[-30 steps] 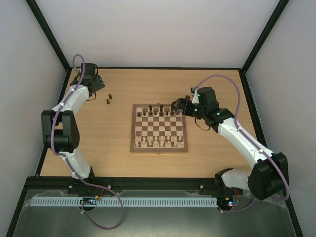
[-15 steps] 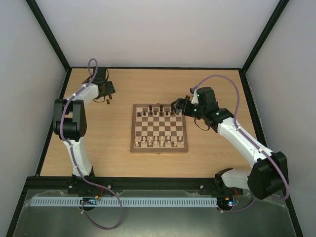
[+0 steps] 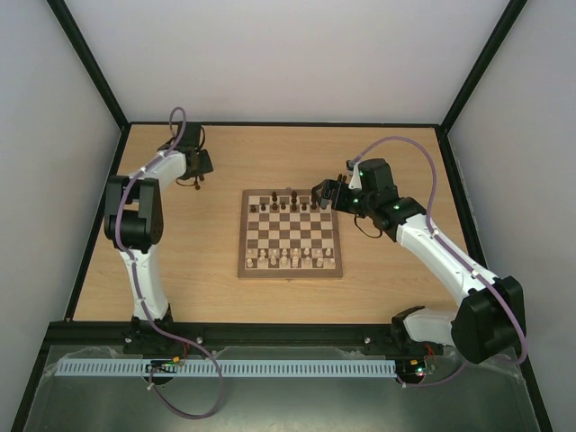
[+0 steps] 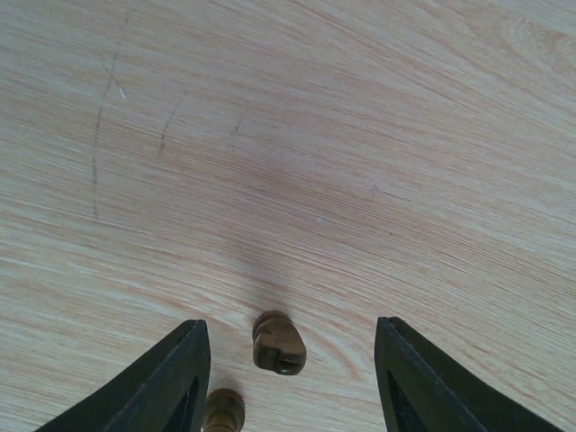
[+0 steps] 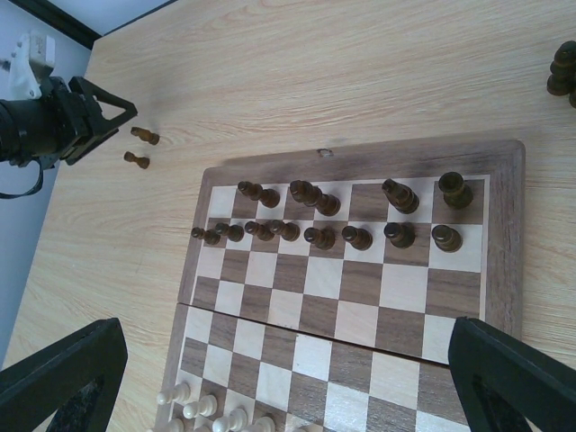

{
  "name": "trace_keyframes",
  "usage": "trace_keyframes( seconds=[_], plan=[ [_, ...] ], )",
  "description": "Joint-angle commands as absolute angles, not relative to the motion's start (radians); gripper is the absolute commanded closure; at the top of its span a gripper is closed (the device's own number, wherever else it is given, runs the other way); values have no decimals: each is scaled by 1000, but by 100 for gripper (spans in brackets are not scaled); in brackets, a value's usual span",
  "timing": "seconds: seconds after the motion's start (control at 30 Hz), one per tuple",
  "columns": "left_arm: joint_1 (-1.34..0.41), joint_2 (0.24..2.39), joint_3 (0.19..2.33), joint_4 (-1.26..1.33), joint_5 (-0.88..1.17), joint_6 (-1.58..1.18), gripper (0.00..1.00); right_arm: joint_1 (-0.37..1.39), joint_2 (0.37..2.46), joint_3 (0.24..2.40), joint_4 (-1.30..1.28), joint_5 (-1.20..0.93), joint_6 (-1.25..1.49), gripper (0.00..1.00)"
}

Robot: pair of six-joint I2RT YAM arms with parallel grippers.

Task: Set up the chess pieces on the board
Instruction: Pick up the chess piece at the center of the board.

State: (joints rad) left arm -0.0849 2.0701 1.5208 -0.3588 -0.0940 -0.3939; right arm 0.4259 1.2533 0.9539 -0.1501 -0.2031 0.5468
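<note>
Light wood table [image 3: 225,288] being shown from above, inside black-framed enclosure. At centre, chessboard [image 3: 290,234] being filled: dark chess pieces [image 5: 315,236] being displayed along far two rows, cream pieces [image 3: 286,261] along near edge. At table's far left, left gripper [image 4: 290,324] being held spread, loose dark piece [image 4: 277,342] being straddled untouched, second loose piece [image 4: 222,414] just beside left finger. Right gripper [image 5: 286,328] being held wide apart near board's far right corner, nothing pinched.
</note>
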Motion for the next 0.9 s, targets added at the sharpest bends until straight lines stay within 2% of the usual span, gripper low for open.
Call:
trace_keyframes(
  seconds=[0.0, 0.4, 0.87],
  plan=[
    [-90, 2109, 1551, -382, -111, -388, 48, 432, 1263, 946, -139, -218, 551, 1],
    [-97, 2150, 1571, -394, -124, -387, 53, 433, 1264, 945, -135, -219, 552, 2],
    [-109, 2162, 1587, -394, -138, -378, 80, 433, 1266, 944, -132, -221, 552, 1]
  ],
)
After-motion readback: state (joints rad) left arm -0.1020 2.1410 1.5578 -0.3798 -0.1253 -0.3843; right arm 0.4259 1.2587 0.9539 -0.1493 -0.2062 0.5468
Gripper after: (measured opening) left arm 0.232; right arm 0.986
